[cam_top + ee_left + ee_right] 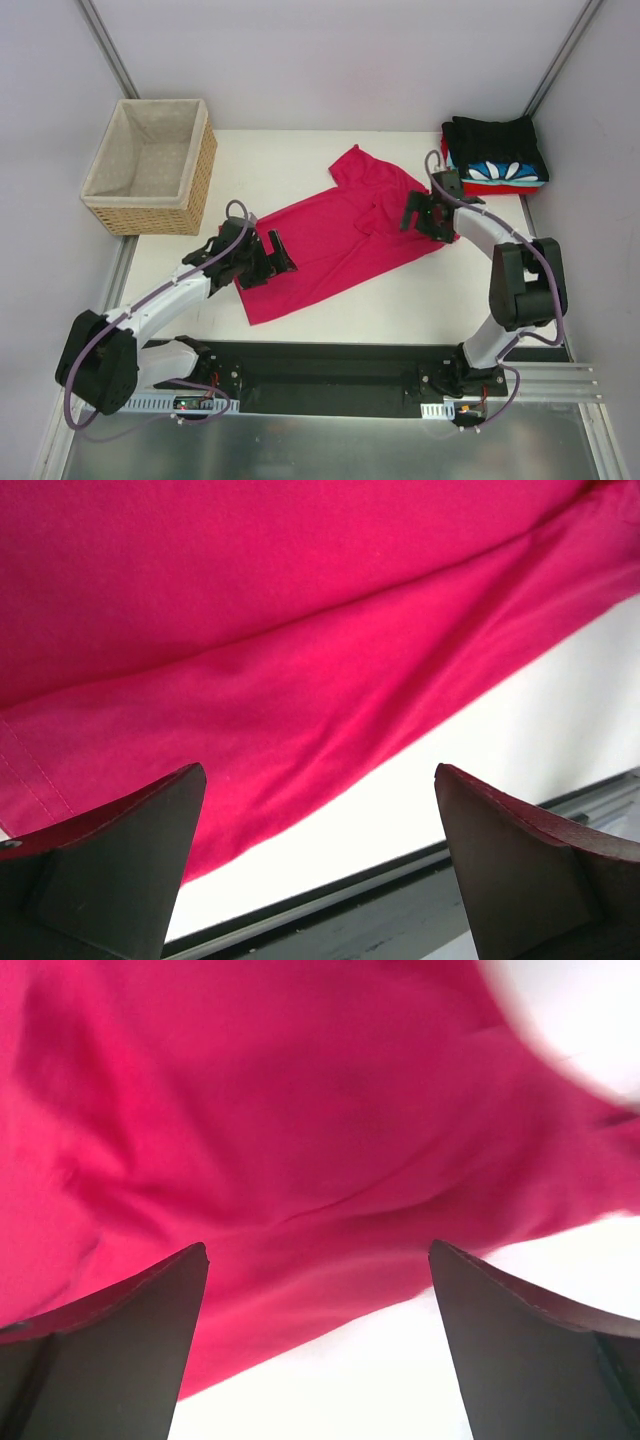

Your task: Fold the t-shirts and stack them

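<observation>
Left jaws and right jaws gape wide — holding nothing — over the crimson tee.

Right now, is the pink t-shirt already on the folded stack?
No, the pink t-shirt lies loose on the table, not on the folded stack.

White arms w/ black joints, seemingly purple cables.
</observation>
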Tool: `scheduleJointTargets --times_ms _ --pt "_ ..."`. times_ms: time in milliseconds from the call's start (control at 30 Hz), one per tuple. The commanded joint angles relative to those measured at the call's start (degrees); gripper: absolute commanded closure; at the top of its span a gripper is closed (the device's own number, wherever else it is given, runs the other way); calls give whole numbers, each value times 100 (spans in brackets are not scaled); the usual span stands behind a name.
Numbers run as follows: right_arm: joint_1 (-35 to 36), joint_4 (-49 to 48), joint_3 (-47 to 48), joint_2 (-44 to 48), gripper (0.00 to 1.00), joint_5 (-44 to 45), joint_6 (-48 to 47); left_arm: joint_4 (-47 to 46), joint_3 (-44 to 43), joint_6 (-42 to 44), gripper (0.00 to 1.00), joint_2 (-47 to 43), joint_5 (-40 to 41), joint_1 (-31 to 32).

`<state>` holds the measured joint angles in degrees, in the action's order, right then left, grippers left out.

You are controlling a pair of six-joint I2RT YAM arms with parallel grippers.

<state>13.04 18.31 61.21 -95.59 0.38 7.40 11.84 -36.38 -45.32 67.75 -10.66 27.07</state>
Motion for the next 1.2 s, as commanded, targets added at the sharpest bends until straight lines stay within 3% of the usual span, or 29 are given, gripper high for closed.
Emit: scheduleJointTargets --times_ms 0,767,1167 --pt "-713 -152 321 14 3 -170 -80 3 175 -179 1 -551 -191 53" --pt "-1084 -126 717 -610 3 -416 33 187 184 -74 1 -684 -42 44" --pt "-1023 270 -512 392 3 331 51 205 219 -91 1 -728 55 44"
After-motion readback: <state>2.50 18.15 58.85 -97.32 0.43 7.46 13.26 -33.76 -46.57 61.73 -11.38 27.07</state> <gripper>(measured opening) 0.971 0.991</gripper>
